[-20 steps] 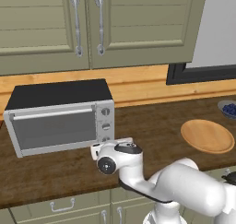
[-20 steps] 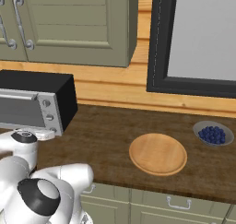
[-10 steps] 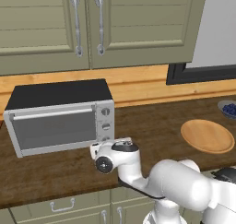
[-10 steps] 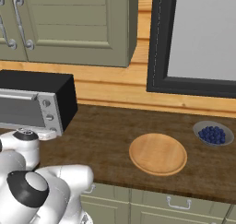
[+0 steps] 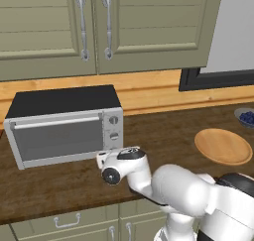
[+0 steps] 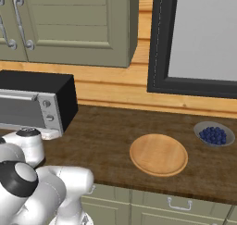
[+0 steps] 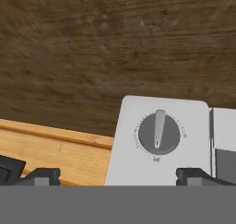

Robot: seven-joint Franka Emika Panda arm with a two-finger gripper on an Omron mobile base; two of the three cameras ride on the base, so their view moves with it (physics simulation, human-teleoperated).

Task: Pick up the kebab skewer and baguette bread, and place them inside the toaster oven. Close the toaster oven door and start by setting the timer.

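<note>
Toaster oven (image 5: 64, 126) sits on the dark wood worktop (image 5: 163, 136) at about 9 o'clock in the left base view, back against the light wood wall strip. Toaster oven door (image 5: 57, 138) is shut, silver bar handle along its top edge. Knob column on its right side; in the hand view one round knob (image 7: 159, 133) shows close up at about 4 o'clock, pointer line running straight up and down in that view, printed tick marks around it.

Claw (image 7: 117, 174) open, jaws spread wide, nothing between them; the two dark fingertips (image 7: 41, 174) stand either side of the oven's control panel edge, not touching the knob. In the left base view the white arm's wrist is just in front of the oven's lower right corner, by the knobs.

Round wooden plate (image 5: 223, 146) at 3 o'clock in the left base view, well apart from the oven, nothing on it. Small bowl of blueberries (image 6: 214, 134) just beyond it, to the plate's upper right in the right base view. Skewer and baguette: cannot tell where they are. Green cabinets (image 5: 99, 27) above, dark-framed window (image 6: 199, 39) to the right.
</note>
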